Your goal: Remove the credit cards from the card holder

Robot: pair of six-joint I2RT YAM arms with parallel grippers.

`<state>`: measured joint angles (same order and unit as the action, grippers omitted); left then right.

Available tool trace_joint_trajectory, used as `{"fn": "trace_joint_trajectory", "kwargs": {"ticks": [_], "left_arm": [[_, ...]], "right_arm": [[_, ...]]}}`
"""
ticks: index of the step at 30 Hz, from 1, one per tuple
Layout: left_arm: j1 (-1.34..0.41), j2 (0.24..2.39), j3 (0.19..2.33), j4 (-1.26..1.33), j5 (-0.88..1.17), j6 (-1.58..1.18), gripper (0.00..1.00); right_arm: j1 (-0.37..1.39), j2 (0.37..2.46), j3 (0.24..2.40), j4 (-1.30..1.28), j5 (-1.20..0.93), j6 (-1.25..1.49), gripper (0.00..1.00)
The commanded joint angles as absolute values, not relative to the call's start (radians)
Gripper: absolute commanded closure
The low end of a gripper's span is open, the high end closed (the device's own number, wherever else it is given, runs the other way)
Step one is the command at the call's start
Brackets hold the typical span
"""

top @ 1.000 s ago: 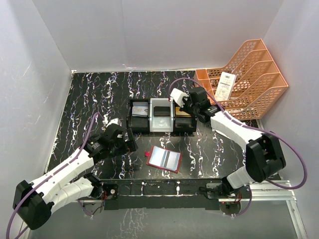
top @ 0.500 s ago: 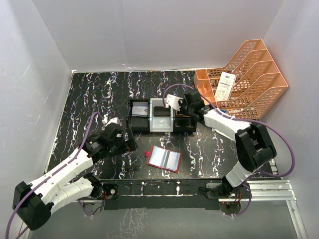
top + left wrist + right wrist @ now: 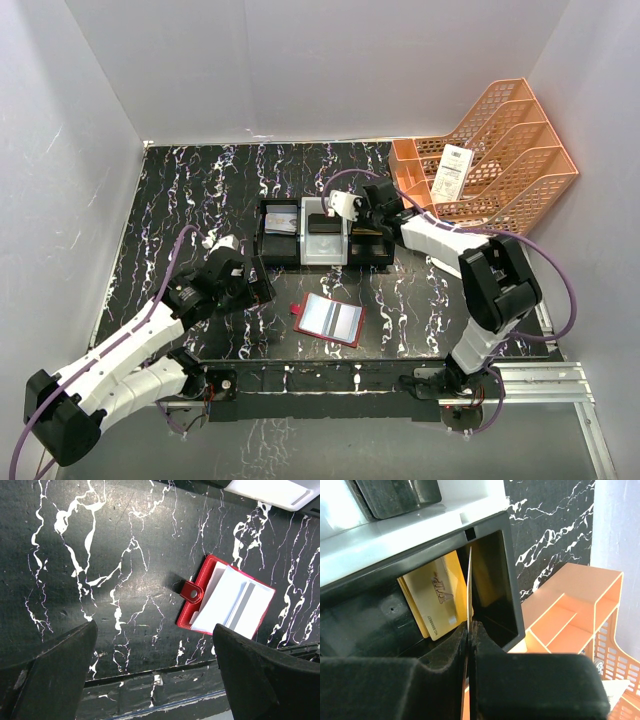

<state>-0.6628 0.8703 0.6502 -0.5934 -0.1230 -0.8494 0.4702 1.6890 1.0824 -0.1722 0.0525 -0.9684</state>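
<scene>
The card holder (image 3: pixel 303 311), a red wallet with a snap tab, lies open on the black marbled table near the front edge. A silvery credit card (image 3: pixel 330 318) lies on top of it. In the left wrist view the card holder (image 3: pixel 188 614) and that card (image 3: pixel 235 607) sit up and to the right of my left gripper (image 3: pixel 155 627). That gripper (image 3: pixel 258 283) hovers open and empty. My right gripper (image 3: pixel 470 625) is shut on a thin credit card (image 3: pixel 469 580), seen edge-on over the tray's right compartment. A gold credit card (image 3: pixel 437 602) lies in that compartment.
The black-and-white three-compartment tray (image 3: pixel 325 260) stands mid-table. Its left compartment holds a card (image 3: pixel 280 224) and its middle one a dark object (image 3: pixel 323 223). An orange mesh file rack (image 3: pixel 490 160) with a paper tag fills the back right corner, close behind my right arm.
My right gripper has come down a little over the tray's right compartment, still shut on the card. The left arm has barely moved.
</scene>
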Motion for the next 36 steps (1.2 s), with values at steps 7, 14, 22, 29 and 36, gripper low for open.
{"fn": "trace_joint_trajectory", "kwargs": {"ticks": [7, 14, 22, 29, 36], "left_arm": [[-0.657, 0.849, 0.687, -0.612, -0.112, -0.853, 0.01], [-0.657, 0.843, 0.657, -0.597, -0.102, -0.862, 0.01], [-0.657, 0.853, 0.658, -0.591, -0.091, -0.857, 0.01], [-0.657, 0.852, 0.648, -0.579, -0.076, -0.860, 0.01], [-0.657, 0.848, 0.644, -0.584, -0.067, -0.861, 0.01]], "right_arm": [[0.469, 1.790, 1.151, -0.084, 0.082, -1.013, 0.98], [0.469, 1.800, 1.137, -0.106, 0.071, -1.029, 0.86], [0.467, 1.775, 1.115, -0.138, 0.079, -1.028, 0.68], [0.466, 1.790, 1.115, -0.140, 0.088, -0.996, 0.68], [0.465, 1.781, 1.140, -0.180, 0.063, -0.967, 0.67]]}}
